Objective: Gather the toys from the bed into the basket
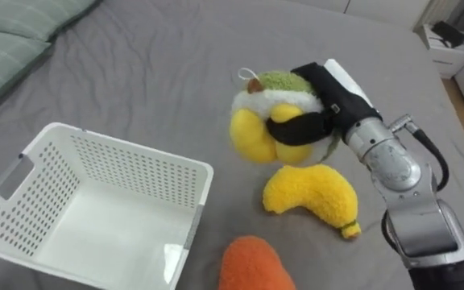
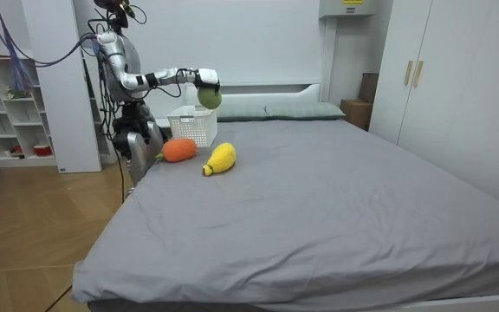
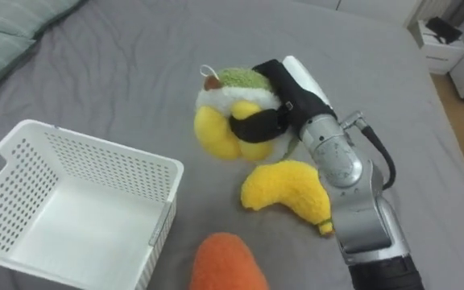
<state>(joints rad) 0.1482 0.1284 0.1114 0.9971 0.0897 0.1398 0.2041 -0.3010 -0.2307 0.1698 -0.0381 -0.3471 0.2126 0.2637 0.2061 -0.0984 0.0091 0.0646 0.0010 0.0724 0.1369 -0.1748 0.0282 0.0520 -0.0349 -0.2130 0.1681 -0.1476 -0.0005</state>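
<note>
Yellow-and-green plush toy (image 1: 254,137) hangs over the bed (image 1: 151,72), fingers (image 1: 296,130) of my right hand (image 1: 335,101) curled round it; its soft bulk could slip and miss the white basket (image 1: 127,169) nearby.

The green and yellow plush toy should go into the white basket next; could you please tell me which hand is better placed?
Right. The right hand is curled round the plush toy, holding it above the bed beside the white basket; moving it to the robot's left should probably suffice.
</note>
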